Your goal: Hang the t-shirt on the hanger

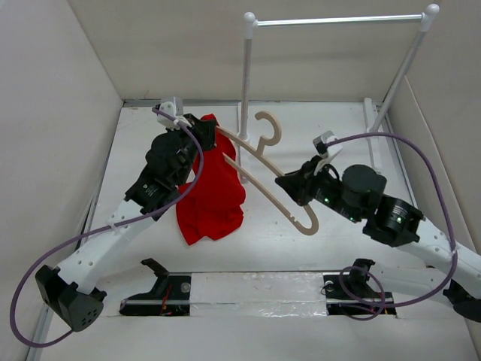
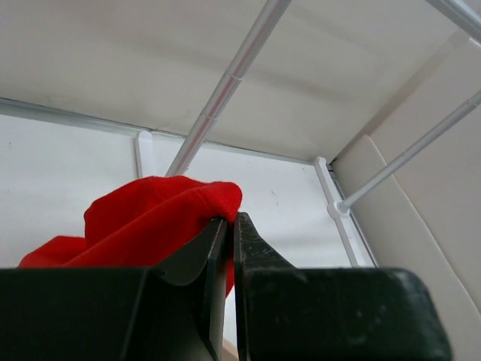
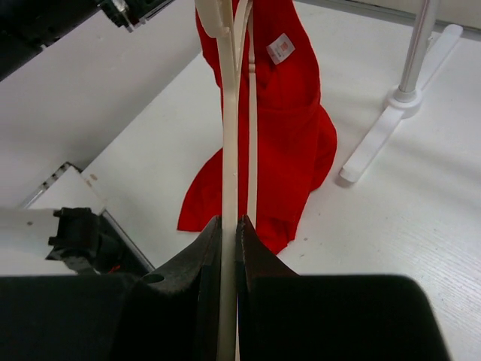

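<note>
Two grips shut: left fingers [image 2: 203, 256] pinch the t-shirt [image 1: 214, 188], seemingly near its neck, right fingers [image 3: 203, 256] clamp the hanger [image 3: 229, 135]; steer its free arm inside, cloth kept taut.

Bright, even, diffuse light fills all three views, seemingly from overhead. The white worktop [image 1: 301, 248] shows only soft, pale shadows beside the t-shirt [image 1: 214, 188] and the hanger [image 1: 263, 189]. The top view is sharp throughout. In the wrist views the left claw [image 2: 231, 219] and right claw [image 3: 230, 222] sit dark and soft-focused close to the lens, while the red cloth stays vivid. The rack rod [image 1: 338, 20] carries a thin glint.
</note>
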Robot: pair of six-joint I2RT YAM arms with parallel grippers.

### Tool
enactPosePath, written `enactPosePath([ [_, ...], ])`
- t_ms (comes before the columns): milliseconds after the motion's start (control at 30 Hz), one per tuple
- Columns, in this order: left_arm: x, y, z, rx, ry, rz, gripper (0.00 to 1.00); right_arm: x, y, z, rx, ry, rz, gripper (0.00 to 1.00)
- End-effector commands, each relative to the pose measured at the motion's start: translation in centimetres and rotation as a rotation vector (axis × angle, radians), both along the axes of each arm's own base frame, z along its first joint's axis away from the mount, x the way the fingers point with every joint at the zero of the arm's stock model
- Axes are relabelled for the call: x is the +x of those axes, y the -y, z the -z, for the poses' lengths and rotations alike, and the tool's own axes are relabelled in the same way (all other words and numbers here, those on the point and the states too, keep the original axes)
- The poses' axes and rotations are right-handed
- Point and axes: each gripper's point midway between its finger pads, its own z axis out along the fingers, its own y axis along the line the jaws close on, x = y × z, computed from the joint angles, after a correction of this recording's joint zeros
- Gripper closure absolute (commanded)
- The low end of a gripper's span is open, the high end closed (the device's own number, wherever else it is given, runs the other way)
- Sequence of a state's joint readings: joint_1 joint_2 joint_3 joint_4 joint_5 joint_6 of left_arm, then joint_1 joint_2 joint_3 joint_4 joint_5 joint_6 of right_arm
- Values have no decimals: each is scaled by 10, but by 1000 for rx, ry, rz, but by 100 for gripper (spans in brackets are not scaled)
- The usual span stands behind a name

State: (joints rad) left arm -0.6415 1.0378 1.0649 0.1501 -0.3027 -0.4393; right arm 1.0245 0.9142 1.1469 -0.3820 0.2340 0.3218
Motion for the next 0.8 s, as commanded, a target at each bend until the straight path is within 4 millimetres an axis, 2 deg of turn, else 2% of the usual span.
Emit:
enactPosePath([
  [0,-8,-12,-53,-74,115,-32,100,-27,9,-13,67,5,-92,100],
  [100,-4,-13,-51,-77,106,-37,100,-34,23,-4,55,-9,-86,100],
  [200,-2,-7,-50,-78,99,-21,100,-40,26,-3,55,-5,-105,100],
  [400,4,10,-41,-41,62,37,100,-41,5,-11,46,25,-185,100],
  [533,8,21,-32,17,20,84,100,-30,-3,-17,61,65,-158,100],
  [567,8,24,-30,19,16,96,100,-24,-6,-13,41,63,-144,100],
  [700,-1,24,-26,1,20,107,100,-8,-10,-22,61,97,-79,100],
  [767,-7,23,-24,-7,15,123,100,-1,-11,-33,95,132,-50,100],
])
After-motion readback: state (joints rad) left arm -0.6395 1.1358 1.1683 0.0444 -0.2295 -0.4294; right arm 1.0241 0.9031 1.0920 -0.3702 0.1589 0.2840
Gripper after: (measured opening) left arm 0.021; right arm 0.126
